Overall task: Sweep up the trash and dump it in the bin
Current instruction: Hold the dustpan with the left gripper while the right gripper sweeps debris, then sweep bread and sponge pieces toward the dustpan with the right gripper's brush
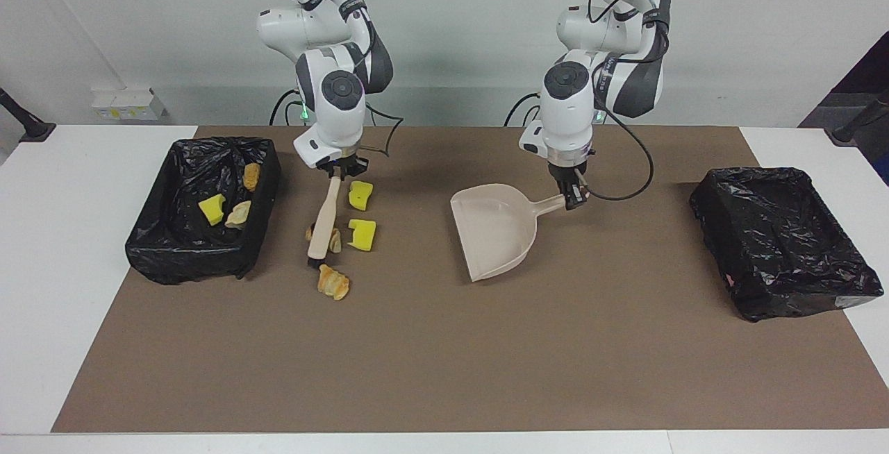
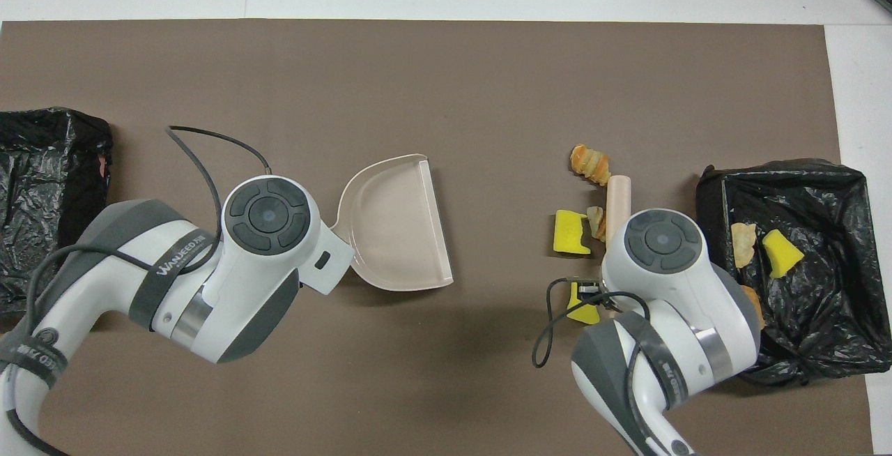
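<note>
Where legible, left arm [image 2: 174,271] band, "WANJEED"

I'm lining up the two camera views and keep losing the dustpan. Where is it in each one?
Facing view: the dustpan lies mid-mat, its handle in the left gripper, its open edge toward the trash pieces.
Overhead view: the dustpan sits just left of the picture's centre; the left arm covers its handle.
Shared landmark: the bin holding trash, at the right arm's end of the table.
</note>
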### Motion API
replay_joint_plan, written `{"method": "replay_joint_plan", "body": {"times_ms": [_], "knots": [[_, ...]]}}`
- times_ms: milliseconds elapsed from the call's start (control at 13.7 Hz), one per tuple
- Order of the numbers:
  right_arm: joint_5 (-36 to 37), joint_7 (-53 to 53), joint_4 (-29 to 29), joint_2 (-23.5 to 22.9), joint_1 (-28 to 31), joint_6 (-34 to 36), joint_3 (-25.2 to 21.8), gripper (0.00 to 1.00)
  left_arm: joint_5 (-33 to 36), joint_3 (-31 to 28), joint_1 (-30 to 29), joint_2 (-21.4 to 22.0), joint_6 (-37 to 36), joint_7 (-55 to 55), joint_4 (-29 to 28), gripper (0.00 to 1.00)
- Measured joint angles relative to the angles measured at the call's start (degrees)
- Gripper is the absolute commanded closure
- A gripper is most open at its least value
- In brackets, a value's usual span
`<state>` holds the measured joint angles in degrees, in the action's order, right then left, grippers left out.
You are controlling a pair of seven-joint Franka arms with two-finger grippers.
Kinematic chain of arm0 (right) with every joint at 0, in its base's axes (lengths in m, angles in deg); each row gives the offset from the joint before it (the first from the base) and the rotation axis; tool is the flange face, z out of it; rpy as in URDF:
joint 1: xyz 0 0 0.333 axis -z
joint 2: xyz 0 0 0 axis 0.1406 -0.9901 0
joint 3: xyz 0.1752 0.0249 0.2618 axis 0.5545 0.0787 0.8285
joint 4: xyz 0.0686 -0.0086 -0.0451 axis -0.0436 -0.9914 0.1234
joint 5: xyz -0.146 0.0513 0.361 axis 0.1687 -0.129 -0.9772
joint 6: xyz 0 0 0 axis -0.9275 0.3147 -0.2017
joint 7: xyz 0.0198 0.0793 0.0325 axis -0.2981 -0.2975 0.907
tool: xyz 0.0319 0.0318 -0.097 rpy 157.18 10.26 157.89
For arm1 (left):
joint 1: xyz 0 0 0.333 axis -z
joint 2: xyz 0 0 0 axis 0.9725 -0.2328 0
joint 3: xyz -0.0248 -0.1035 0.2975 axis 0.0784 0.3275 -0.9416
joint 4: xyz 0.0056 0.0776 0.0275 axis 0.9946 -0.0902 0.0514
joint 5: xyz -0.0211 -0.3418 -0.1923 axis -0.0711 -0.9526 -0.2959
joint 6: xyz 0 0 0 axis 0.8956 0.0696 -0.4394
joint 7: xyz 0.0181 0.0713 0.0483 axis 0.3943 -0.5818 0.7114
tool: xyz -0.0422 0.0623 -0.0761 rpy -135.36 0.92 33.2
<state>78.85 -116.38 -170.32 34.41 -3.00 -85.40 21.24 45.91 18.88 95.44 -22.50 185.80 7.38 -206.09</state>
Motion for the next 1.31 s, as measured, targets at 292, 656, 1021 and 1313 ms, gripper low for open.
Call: {"method": "replay_joint_plan", "body": {"times_ms": [292, 656, 1021, 1313], "knots": [[-4.59, -0.13, 11.72, -6.83, -2.67, 1.1, 0.01, 1.0, 0.22, -0.22, 0.09, -0.09, -0.04, 0.1, -1.56, 1.0], [-4.93, -2.42, 16.23, -4.95, -4.2, 12.02, -0.14, 1.0, 0.22, 0.06, 0.65, -0.47, -0.03, 0.3, -2.46, 1.0], [-4.99, -7.03, 5.52, 3.84, -4.54, 16.46, -0.01, 1.0, 0.15, 0.05, 1.0, -0.51, 0.02, 1.06, -2.5, 1.0], [-8.11, -15.42, -4.43, 10.96, -7.26, 16.46, 0.08, 1.0, 0.11, 0.06, 1.03, -0.52, 0.28, 2.26, -2.85, 1.0]]}}
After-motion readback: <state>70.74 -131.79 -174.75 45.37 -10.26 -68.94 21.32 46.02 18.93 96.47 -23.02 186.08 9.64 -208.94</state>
